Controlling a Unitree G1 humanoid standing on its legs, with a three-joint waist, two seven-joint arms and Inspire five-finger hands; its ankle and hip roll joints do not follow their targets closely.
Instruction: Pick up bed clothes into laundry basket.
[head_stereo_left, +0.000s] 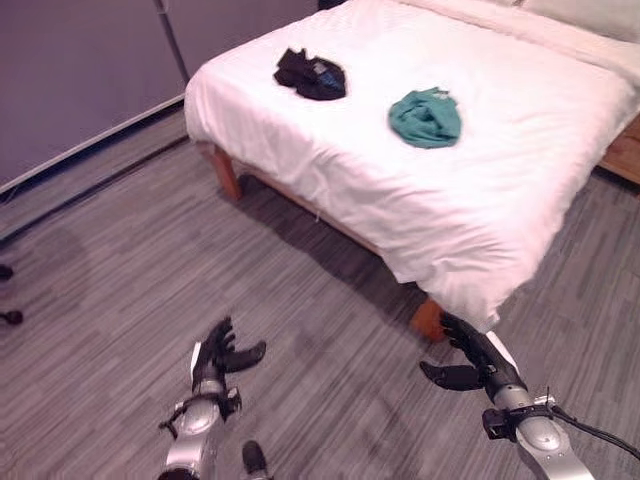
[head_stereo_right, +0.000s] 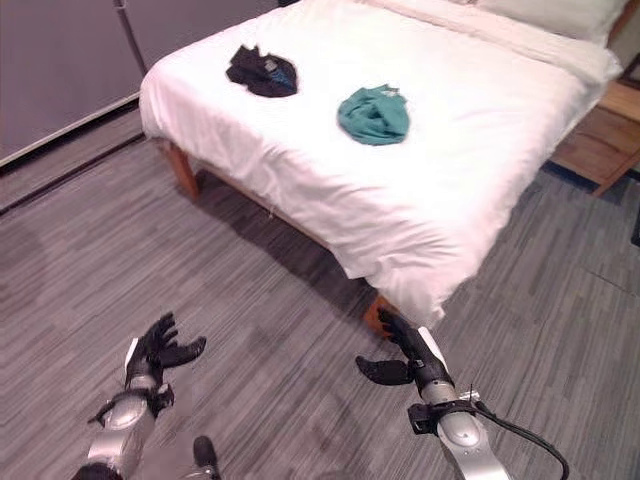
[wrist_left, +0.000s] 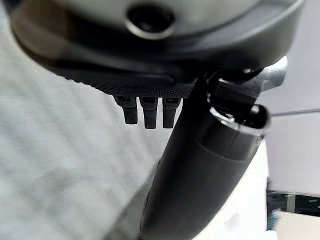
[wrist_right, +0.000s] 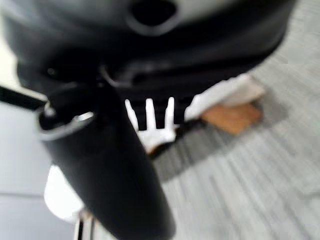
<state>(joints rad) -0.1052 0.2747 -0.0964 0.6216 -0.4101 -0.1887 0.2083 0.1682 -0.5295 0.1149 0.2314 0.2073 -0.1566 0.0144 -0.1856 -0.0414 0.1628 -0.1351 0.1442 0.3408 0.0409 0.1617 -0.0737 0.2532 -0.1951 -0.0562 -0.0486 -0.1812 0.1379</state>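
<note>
Currently both hands hold nothing. Left hand (head_stereo_left: 215, 362): fingers (wrist_left: 145, 111) straight to relaxed, thumb spread out to the side, palm empty, hovering over the grey plank floor (head_stereo_left: 120, 290) at lower left, well apart from the bed. Right hand (head_stereo_left: 470, 358): fingers extended forward, thumb set off to the side, nothing between them; it hangs low over the floor just in front of the near corner of the bed (head_stereo_left: 480, 150), close to the overhanging white cover and the wooden bed leg (head_stereo_left: 428, 320); cannot tell if it touches the cover.

Clothes lie on top of the bed, well apart from both hands. Teal garment (head_stereo_left: 426, 117): bunched in a heap near the middle of the cover. Black garment (head_stereo_left: 311, 74): crumpled, further toward the bed's far-left corner, apart from the teal one.

A second wooden bed leg (head_stereo_left: 226, 172) shows under the left corner. Grey wall panel (head_stereo_left: 80, 70) stands beyond the floor at left.
</note>
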